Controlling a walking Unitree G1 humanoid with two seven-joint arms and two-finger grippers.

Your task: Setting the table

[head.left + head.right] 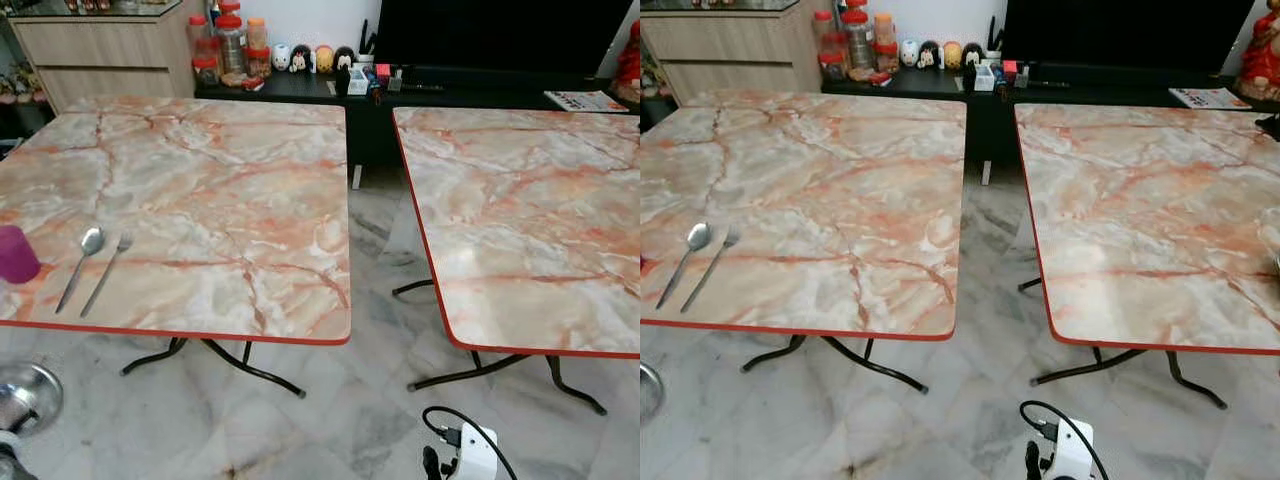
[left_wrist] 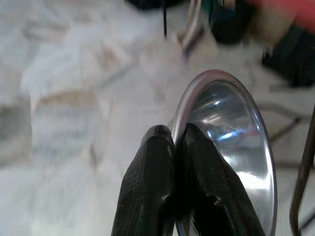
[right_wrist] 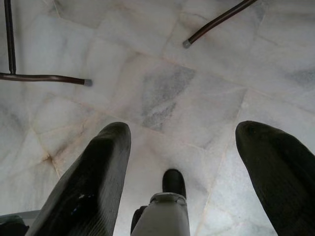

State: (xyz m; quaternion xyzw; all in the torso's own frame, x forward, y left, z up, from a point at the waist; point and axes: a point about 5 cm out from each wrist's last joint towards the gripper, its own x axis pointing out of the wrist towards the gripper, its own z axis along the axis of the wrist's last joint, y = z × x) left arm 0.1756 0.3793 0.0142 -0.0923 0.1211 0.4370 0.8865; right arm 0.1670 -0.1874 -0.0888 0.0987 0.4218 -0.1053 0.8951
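I have the left gripper [image 2: 172, 142] pinched tight on the rim of a shiny steel bowl [image 2: 231, 147], one finger on each side of the thin edge, and I am carrying it at my left side, over the marble floor [image 1: 330, 420] and off the near edge of the left tabletop [image 1: 200, 200], at about its height. From the head camera the bowl [image 1: 28, 395] shows at the lower left corner, on the near side of the red-edged rim. On that tabletop a spoon [image 1: 80, 265] and a fork [image 1: 106, 272] lie side by side near the front left, just apart, with a purple cup [image 1: 16, 254] near them at the far left edge. The right tabletop [image 1: 530, 220] carries no setting that I can see. My right gripper [image 3: 197, 162] hangs idle over the floor with its fingers spread wide and nothing between them. I judge the step in hand to be bringing the bowl to the place setting. Next I need to raise the left arm clear above the table edge, move the bowl in beside the cutlery without knocking the cup, level it, and only then let go. The grip on the rim is thin, so I would lift slowly.
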